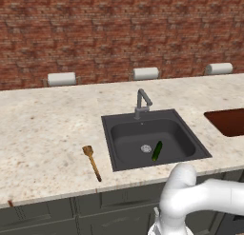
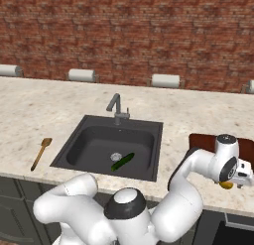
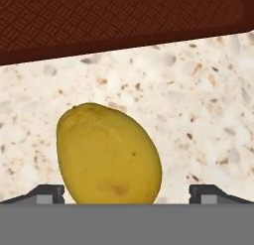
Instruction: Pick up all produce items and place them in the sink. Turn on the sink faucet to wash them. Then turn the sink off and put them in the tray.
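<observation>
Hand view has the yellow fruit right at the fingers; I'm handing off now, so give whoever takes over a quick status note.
Gripper: open, low over the counter, fingers either side of the yellow fruit, not closed on it.
Cucumber: in the sink, beside the drain.
Faucet: no water visible.
Tray: right of the sink, nothing seen in it.
Done: cucumber in the sink.
Left: grasp the fruit, move it to the sink, wash, shut the faucet, put both in the tray.
</observation>
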{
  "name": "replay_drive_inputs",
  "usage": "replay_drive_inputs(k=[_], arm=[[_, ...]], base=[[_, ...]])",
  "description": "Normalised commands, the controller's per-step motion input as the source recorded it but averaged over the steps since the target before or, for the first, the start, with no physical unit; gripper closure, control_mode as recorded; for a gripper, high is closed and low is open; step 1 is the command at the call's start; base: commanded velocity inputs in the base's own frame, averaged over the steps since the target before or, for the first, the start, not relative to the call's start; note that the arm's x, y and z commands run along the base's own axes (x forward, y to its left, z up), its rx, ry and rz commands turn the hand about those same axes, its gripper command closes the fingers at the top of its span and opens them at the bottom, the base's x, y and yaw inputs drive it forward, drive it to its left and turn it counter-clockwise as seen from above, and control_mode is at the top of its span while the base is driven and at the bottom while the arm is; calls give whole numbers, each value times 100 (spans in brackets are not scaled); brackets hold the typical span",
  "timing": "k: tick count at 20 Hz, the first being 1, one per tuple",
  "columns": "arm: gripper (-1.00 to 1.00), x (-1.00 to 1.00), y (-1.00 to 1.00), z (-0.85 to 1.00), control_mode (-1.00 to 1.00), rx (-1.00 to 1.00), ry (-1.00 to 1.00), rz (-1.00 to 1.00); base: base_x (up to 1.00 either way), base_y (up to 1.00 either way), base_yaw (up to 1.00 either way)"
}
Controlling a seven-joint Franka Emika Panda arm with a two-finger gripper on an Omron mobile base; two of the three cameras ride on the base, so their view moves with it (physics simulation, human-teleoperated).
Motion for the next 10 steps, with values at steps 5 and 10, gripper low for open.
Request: replay_drive_inputs(k=[5,10], arm=[[-100,14,0,-29,-100,0,0,9],[100,5,0,-9,-100,0,0,11]], base=[[0,0,0],[0,0,0]])
